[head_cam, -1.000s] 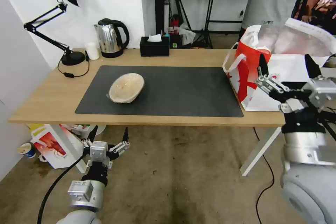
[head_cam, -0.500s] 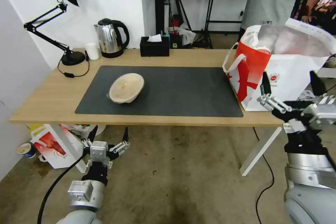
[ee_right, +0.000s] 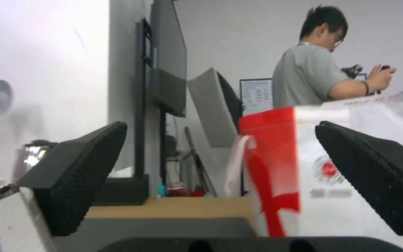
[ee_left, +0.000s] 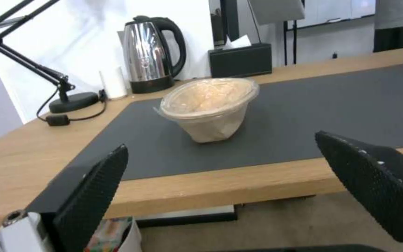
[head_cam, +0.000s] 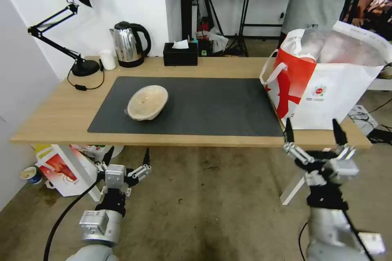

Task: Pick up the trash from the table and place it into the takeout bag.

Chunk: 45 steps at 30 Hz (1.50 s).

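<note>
The bowl (head_cam: 147, 102) is sitting left of centre on the mat (head_cam: 212, 106); the takeout bag (head_cam: 326, 81) is standing at the table's (head_cam: 61, 118) right end. The kettle (head_cam: 130, 44) and tissue box (head_cam: 180, 54) are standing behind the mat.

takeout bag (head_cam: 326, 89) contents hidden by its walls, far side cut off at pic edge, beige bowl (head_cam: 147, 102) inside maybe empty, unclear

I saw a shallow beige bowl (head_cam: 147, 102) on the dark grey mat (head_cam: 212, 106) over a light-wood table (head_cam: 57, 118). The boxy takeout bag (head_cam: 330, 98) was white with a red panel and silvery lining.
</note>
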{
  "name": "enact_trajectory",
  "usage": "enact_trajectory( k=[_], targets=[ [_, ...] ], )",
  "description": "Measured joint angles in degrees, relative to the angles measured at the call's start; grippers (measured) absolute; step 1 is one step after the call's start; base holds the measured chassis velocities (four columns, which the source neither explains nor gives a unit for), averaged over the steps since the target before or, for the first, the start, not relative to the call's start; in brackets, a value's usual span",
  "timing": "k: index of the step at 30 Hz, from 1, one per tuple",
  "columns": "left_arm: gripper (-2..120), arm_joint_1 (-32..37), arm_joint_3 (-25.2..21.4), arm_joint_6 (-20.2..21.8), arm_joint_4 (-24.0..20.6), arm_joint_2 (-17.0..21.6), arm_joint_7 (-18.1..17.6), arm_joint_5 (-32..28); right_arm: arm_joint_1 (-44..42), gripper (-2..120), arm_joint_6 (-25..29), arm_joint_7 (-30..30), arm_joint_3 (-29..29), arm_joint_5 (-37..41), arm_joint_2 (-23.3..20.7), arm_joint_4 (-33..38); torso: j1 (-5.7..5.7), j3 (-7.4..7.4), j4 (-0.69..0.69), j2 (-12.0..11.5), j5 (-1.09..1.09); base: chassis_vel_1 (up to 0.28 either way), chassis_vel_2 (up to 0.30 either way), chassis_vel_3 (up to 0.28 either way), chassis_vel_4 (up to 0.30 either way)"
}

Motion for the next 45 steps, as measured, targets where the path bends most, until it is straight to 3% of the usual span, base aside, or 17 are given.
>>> enact_trajectory(
  k=[6, 16, 45],
  targets=[
    [100, 0.0, 0.0, 0.0, 0.0, 0.0, 0.0, 0.0, -3.9, 100, 4.7, 1.8, -4.8, -6.4, 1.3, -1.9, 0.00, 0.00, -0.01, 0.0, -0.01, 0.000, 0.000, 0.000, 0.000],
    [100, 0.0, 0.0, 0.0, 0.0, 0.0, 0.0, 0.0, -5.3, 100, 6.7, 2.9, -5.2, -9.6, 2.2, -2.4, -0.01, 0.00, -0.01, 0.0, 0.00, 0.000, 0.000, 0.000, 0.000],
    [100, 0.0, 0.0, 0.0, 0.0, 0.0, 0.0, 0.0, -4.4, 100, 7.2, 3.2, -5.2, -9.7, 1.9, -4.1, 0.00, 0.00, 0.00, 0.0, 0.00, 0.000, 0.000, 0.000, 0.000]
  ],
)
